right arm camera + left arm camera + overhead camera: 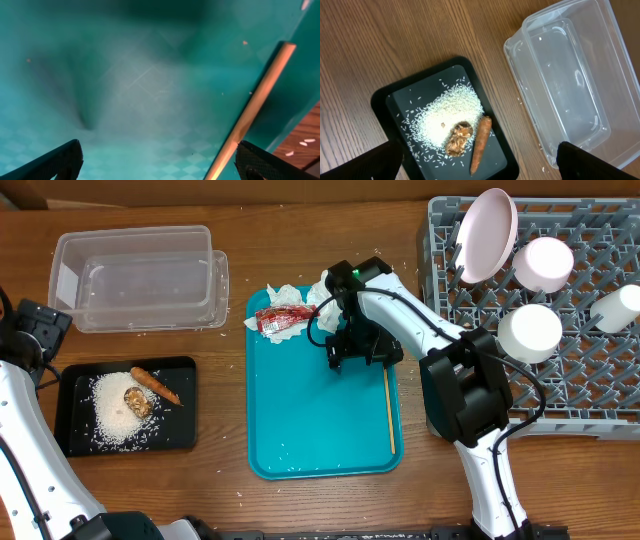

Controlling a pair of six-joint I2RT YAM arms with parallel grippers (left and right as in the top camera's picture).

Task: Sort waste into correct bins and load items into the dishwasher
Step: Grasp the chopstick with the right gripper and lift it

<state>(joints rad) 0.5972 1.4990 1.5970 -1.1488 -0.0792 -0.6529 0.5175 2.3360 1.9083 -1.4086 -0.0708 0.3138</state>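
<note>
We find the right gripper [345, 358] low over the teal tray [300, 430], jaws spread wide and gripping nothing (its wrist view shows the chopstick between the fingers [60, 162], close to the right one). The chopstick [389, 410] lies along that tray's 3 o'clock rim, between the jaws but not held. At the tray's 12 o'clock end sit the napkins [295, 298], with the wrapper [278, 321] among them.

Our left gripper [478, 155], also wide and empty, hangs above the black tray [70, 420] at the table's 8 o'clock. Rice [115, 410], lump [138, 401] and carrot [156, 386] lie in it. The tub [135, 275] stands at 10 o'clock. The rack [590, 380], at 2 o'clock, carries the plate [487, 235], two bowls [543, 263] and the cup [615, 308].
</note>
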